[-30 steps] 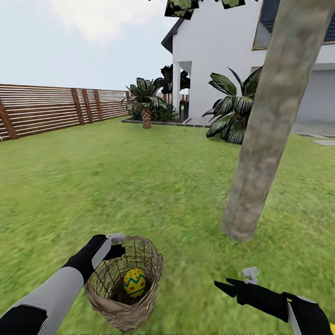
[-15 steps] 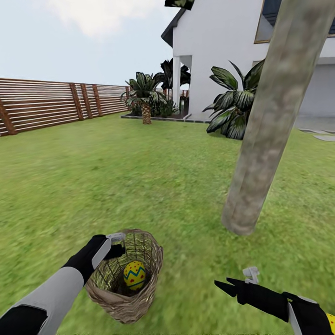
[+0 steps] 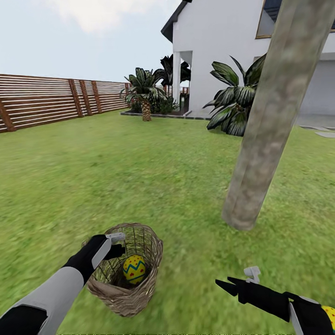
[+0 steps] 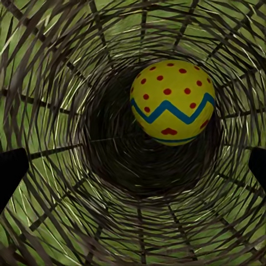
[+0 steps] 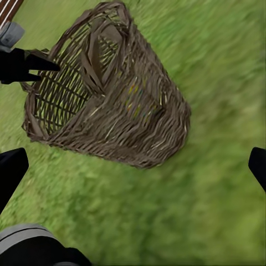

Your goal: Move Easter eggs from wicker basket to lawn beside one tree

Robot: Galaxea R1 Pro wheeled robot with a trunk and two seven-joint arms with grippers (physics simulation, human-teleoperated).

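The wicker basket (image 3: 122, 291) stands upright on the lawn (image 3: 139, 177) at the front left, its mouth facing up. One yellow Easter egg (image 3: 134, 269) with a blue zigzag and red dots rests inside; the left wrist view shows this egg (image 4: 172, 102) deep in the weave. My left gripper (image 3: 115, 243) is at the basket's mouth, open, its fingertips (image 4: 11, 169) wide apart and touching nothing. My right gripper (image 3: 226, 284) hovers open and empty over grass to the basket's right, facing the basket (image 5: 111, 94). A yellow dotted patch (image 3: 330, 315), seemingly another egg, peeks behind my right forearm. The tree (image 3: 267, 125) rises just beyond.
A brown slatted fence (image 3: 42, 104) runs along the left. A white house (image 3: 218, 51), a short palm (image 3: 146, 95) and a big leafy shrub (image 3: 235, 104) stand at the back. Grey paving (image 3: 321, 132) lies at the far right. Open grass spreads around the trunk.
The whole picture has slid upward, so the camera moved. The basket and trunk base sit higher in view, while both arms keep their places. The egg stays in the basket.
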